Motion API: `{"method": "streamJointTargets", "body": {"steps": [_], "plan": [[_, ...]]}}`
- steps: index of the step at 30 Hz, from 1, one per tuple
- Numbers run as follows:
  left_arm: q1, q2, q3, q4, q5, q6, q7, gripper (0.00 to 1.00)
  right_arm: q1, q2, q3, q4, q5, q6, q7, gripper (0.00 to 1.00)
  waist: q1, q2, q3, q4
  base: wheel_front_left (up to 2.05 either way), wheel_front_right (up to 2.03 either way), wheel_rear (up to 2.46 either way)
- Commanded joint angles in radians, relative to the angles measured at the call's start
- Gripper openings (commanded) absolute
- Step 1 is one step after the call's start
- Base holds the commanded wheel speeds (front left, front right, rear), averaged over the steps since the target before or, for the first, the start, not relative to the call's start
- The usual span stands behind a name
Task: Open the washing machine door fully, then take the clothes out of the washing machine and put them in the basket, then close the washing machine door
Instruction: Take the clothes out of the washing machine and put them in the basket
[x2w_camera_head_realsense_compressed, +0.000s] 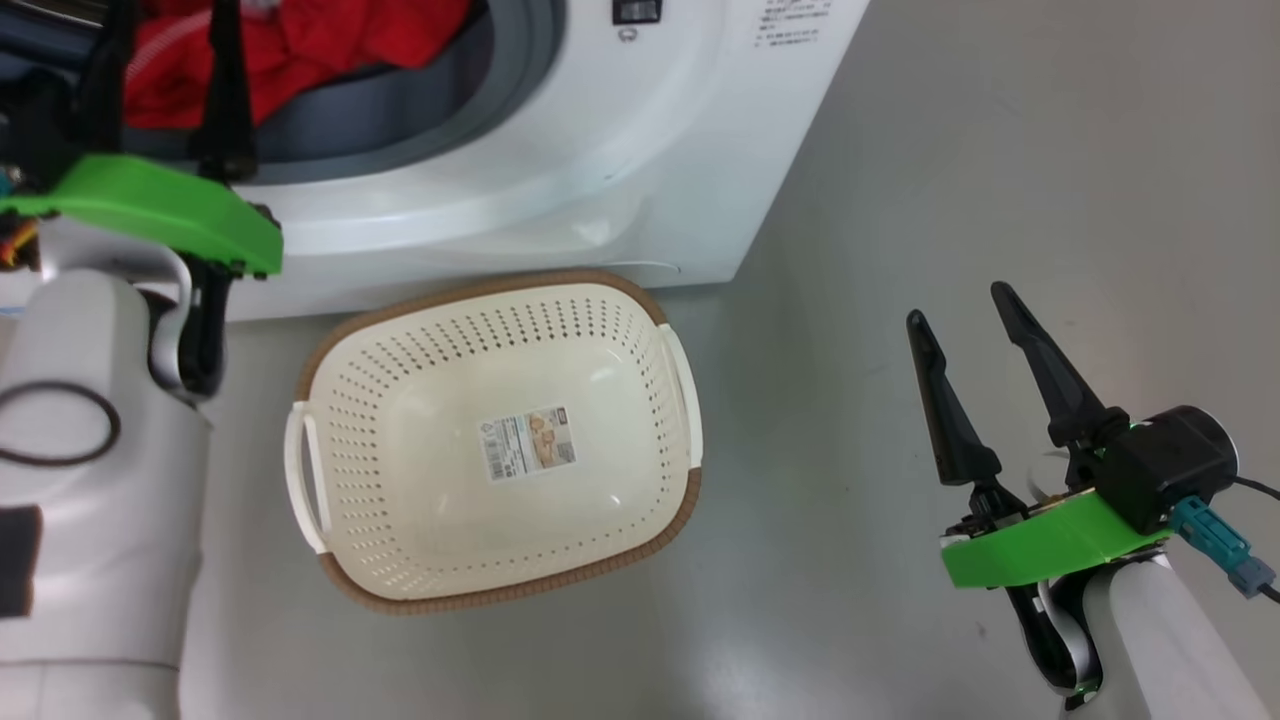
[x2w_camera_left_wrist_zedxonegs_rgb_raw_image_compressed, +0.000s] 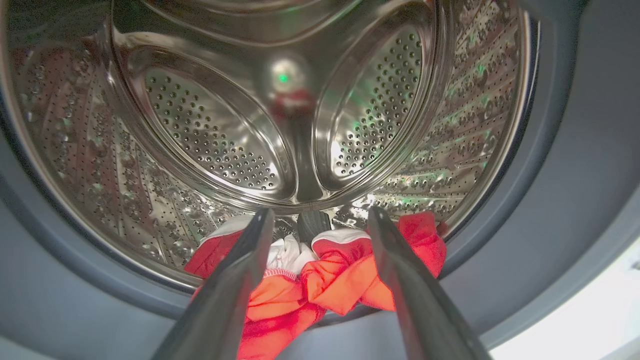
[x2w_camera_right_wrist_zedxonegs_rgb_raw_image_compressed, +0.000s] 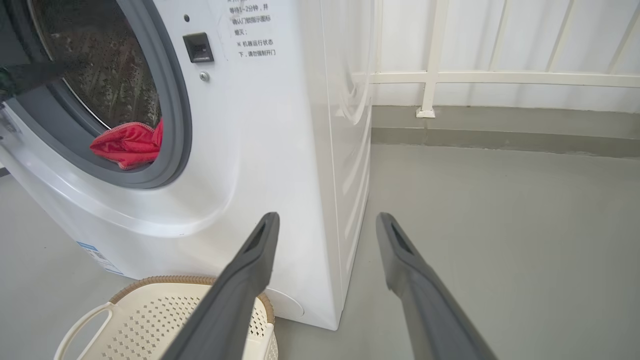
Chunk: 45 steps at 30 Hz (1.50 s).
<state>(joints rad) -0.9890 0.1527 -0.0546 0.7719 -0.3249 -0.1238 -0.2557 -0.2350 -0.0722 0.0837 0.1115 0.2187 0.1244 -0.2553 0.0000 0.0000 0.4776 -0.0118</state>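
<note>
– Head view, left to right: what is seen, and on what surface?

– A smooth grey floor (x2w_camera_head_realsense_compressed: 1000, 150) is seen throughout. At the left, the left gripper (x2w_camera_left_wrist_zedxonegs_rgb_raw_image_compressed: 319, 214) is held at the mouth of the one washing machine (x2w_camera_head_realsense_compressed: 600, 150), its two fingers spread wide and nothing gripped. The clothes (x2w_camera_head_realsense_compressed: 300, 50), a red bundle with some white cloth in it, are lodged at the front of the steel drum (x2w_camera_left_wrist_zedxonegs_rgb_raw_image_compressed: 210, 130), by the grey gasket (x2w_camera_head_realsense_compressed: 400, 105). Separate garments cannot be counted.

– And further right?

– One basket (x2w_camera_head_realsense_compressed: 480, 285) is set on the floor just in front of the machine, with one paper label (x2w_camera_head_realsense_compressed: 530, 442) on its bottom. Well to its right, the right gripper (x2w_camera_head_realsense_compressed: 957, 305) is held above the floor, its jaws likewise wide with nothing between them. In the right wrist view, a white railing (x2w_camera_right_wrist_zedxonegs_rgb_raw_image_compressed: 500, 77) is seen along a pale wall beyond the machine.
</note>
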Motion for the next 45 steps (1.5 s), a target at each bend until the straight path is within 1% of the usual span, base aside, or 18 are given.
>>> {"method": "streamJointTargets", "body": {"steps": [1, 5, 8, 14, 20, 28, 33, 43, 45], "plan": [[-0.024, 0.055, 0.012, 0.000, 0.008, -0.004, -0.006, 1.00, -0.010, -0.004, 0.028, -0.023, -0.002, 0.006, -0.006, 1.00, 0.0000, 0.0000, 0.020, -0.016, 0.00, 0.00, 0.00], [-0.104, 0.079, -0.024, 0.109, 0.027, -0.005, 0.014, 1.00, -0.025, -0.001, 0.043, -0.019, 0.004, 0.006, -0.006, 1.00, 0.0000, 0.0000, 0.038, -0.031, 0.00, 0.00, 0.00], [-0.157, 0.111, -0.063, 0.174, 0.067, -0.005, 0.034, 1.00, -0.039, 0.003, 0.068, -0.008, 0.023, 0.006, -0.006, 1.00, 0.0000, 0.0000, 0.049, -0.046, 0.00, 0.00, 0.00], [-0.235, 0.169, -0.133, 0.280, 0.150, 0.027, 0.076, 1.00, -0.055, 0.006, 0.104, 0.022, 0.058, 0.006, -0.006, 1.00, 0.0000, 0.0000, 0.065, -0.074, 0.00, 0.00, 0.00], [-0.288, 0.207, -0.158, 0.360, 0.175, 0.040, 0.101, 1.00, -0.067, 0.007, 0.131, 0.030, 0.079, 0.006, -0.006, 1.00, 0.0000, 0.0000, 0.085, -0.103, 0.00, 0.00, 0.00], [-0.337, 0.227, -0.165, 0.437, 0.168, 0.048, 0.126, 1.00, -0.081, 0.000, 0.139, 0.032, 0.090, 0.006, -0.006, 1.00, 0.0000, 0.0000, 0.117, -0.126, 0.00, 0.00, 0.00], [-0.347, 0.245, -0.196, 0.465, 0.197, 0.082, 0.141, 1.00, -0.092, 0.000, 0.158, 0.036, 0.107, 0.006, -0.006, 1.00, 0.0000, 0.0000, 0.128, -0.138, 0.00, 0.00, 0.00], [-0.342, 0.260, -0.213, 0.497, 0.195, 0.105, 0.208, 1.00, -0.101, -0.002, 0.172, 0.031, 0.132, 0.006, -0.006, 1.00, 0.0000, 0.0000, 0.140, -0.148, 0.00, 0.00, 0.00], [-0.344, 0.267, -0.223, 0.496, 0.201, 0.117, 0.191, 0.00, -0.102, -0.003, 0.180, 0.032, 0.135, 0.006, -0.006, 1.00, 0.0000, 0.0000, 0.142, -0.150, 0.00, 0.00, 0.00]]}}
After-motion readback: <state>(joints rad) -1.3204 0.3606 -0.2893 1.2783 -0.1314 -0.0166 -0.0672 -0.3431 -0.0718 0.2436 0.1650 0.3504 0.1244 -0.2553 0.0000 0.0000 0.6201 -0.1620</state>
